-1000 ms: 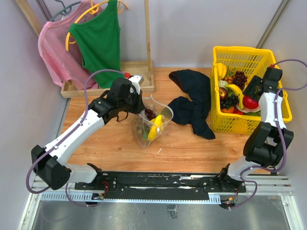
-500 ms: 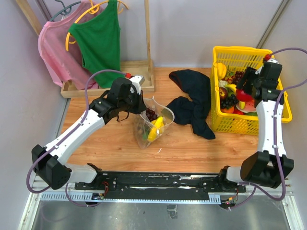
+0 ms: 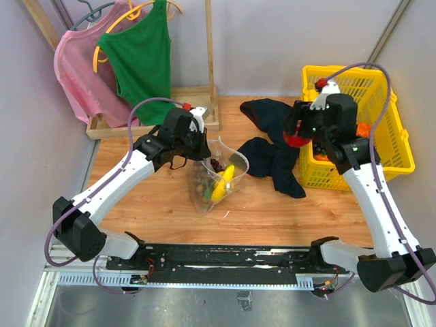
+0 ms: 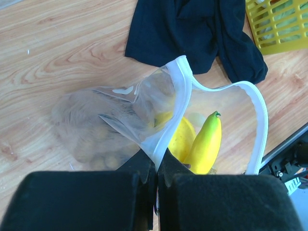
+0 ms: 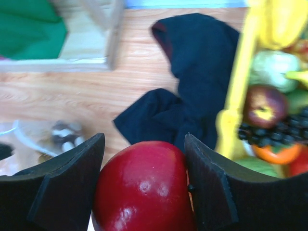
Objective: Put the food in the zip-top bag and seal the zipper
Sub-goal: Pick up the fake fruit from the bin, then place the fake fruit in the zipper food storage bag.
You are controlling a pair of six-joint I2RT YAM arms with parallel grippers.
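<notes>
1. Wood-grain tabletop [image 3: 163, 211], watched from my remote station: a clear, thin plastic zip-top bag [image 3: 216, 178] stands open near the middle, just beside a crumpled dark navy cloth [image 3: 276, 150].
2. My left gripper [image 4: 155, 162] is pinched closed on the bag's rim. The pale zipper strip [image 4: 180, 96] is clamped between the black fingers, and the mouth gapes.
3. Inside the bag lie a yellow banana [image 4: 206, 142], a yellow lemon [image 4: 179, 139], a tan longan cluster [image 4: 94, 144] and some dark purple grapes [image 3: 215, 164].
4. My right gripper [image 5: 143, 159] grips a glossy red apple [image 5: 142, 192], with a jaw pressed to each side of it. The apple is in the air above the navy cloth, between the bag and the yellow plastic lattice basket [image 3: 354, 176].
5. More fruit sits in the basket.
</notes>
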